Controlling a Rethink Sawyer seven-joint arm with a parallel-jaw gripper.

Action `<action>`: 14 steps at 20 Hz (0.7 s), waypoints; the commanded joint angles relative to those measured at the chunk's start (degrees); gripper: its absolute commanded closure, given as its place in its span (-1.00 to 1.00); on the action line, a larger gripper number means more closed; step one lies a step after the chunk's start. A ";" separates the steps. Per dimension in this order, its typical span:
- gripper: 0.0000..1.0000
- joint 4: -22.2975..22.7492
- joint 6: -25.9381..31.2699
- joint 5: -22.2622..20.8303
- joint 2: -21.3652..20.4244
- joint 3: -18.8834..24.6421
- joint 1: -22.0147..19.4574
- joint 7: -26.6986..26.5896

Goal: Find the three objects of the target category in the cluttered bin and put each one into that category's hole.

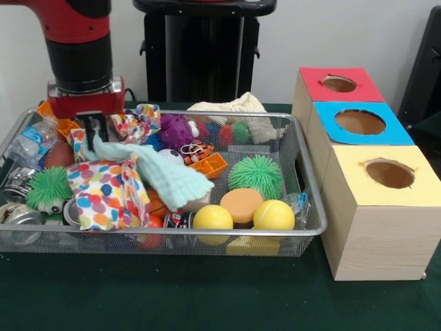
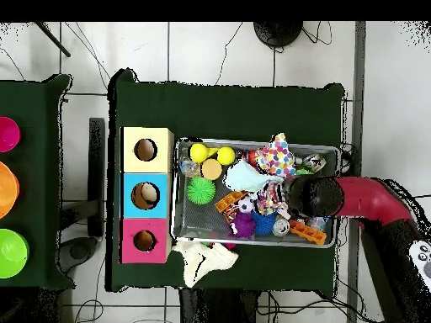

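The arm hangs over the upper left of the wire bin (image 1: 303,231) in the front view, and the tool (image 1: 94,129) is down among the clutter there, against the upper end of a pale mint cloth (image 1: 162,172); whether it is spread, pressed together or pinching the cloth, I cannot tell. This looks like the search-and-pick step, with nothing yet on its way to a hole. The target category is not shown, so the task's thing can only be placed as somewhere in the bin's pile. If the cloth is the pick, the next move calls for a clean lift clear of the rim and a carry across to the right of the frame, where three boxes stand in a row just beside the bin: a red box (image 1: 342,84), a blue box (image 1: 361,123) and a yellow box (image 1: 387,176), one round hole each. Counted in the bin: two yellow balls (image 1: 213,218) at the lower front edge, one orange disc (image 1: 241,204) between them, two green spiky balls (image 1: 255,175), one purple spiky ball (image 1: 176,131), and one polka-dot cloth (image 1: 108,193). A cream cloth (image 1: 231,105) lies on the tabletop (image 1: 207,296) behind the bin.
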 commanded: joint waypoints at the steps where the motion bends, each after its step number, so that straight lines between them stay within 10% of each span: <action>1: 1.00 1.56 -1.66 -6.59 1.89 2.62 -3.84 -18.26; 14: 1.00 5.14 -13.27 -15.21 10.05 -1.83 -2.74 -5.13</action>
